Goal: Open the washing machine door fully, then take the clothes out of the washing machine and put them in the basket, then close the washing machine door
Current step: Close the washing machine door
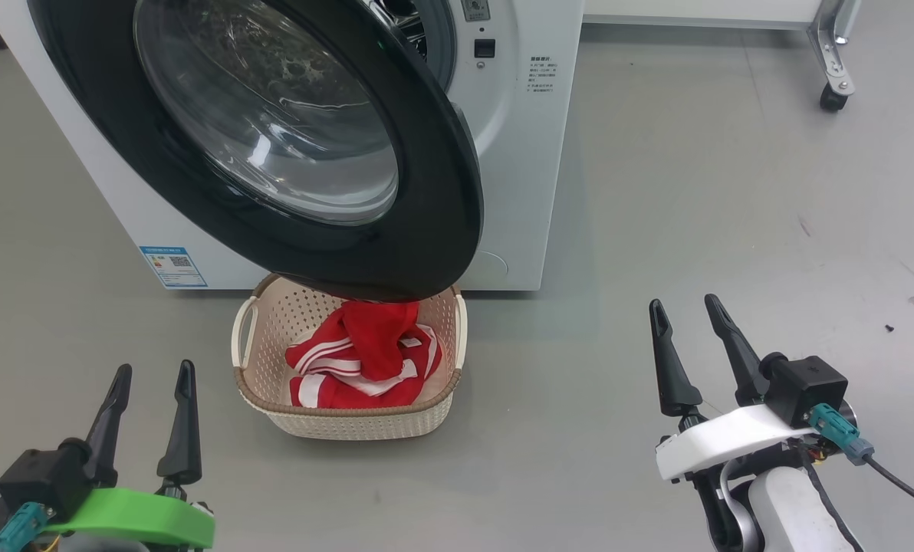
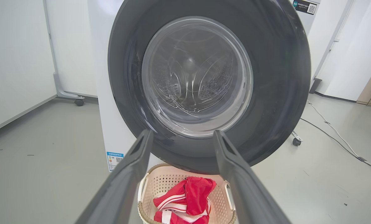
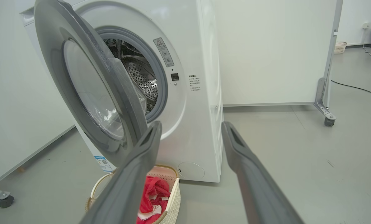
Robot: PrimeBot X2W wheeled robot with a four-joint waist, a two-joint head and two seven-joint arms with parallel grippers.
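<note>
Head view: left of the one basket (image 1: 350,411) my left gripper (image 1: 156,368) stands wide, empty. One heap of clothes (image 1: 365,356) lies in it, one washing machine door (image 1: 434,192) hangs ajar above it. Right of it my right gripper (image 1: 684,303) gapes empty. I judge only closing remains: push the door shut

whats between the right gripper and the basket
Only bare grey floor lies between the right gripper and the basket, as the head view shows. The gripper is open and well apart from the basket.

Red clothes (image 2: 185,199) fill the basket (image 2: 163,180) below the door (image 2: 275,93).
</note>
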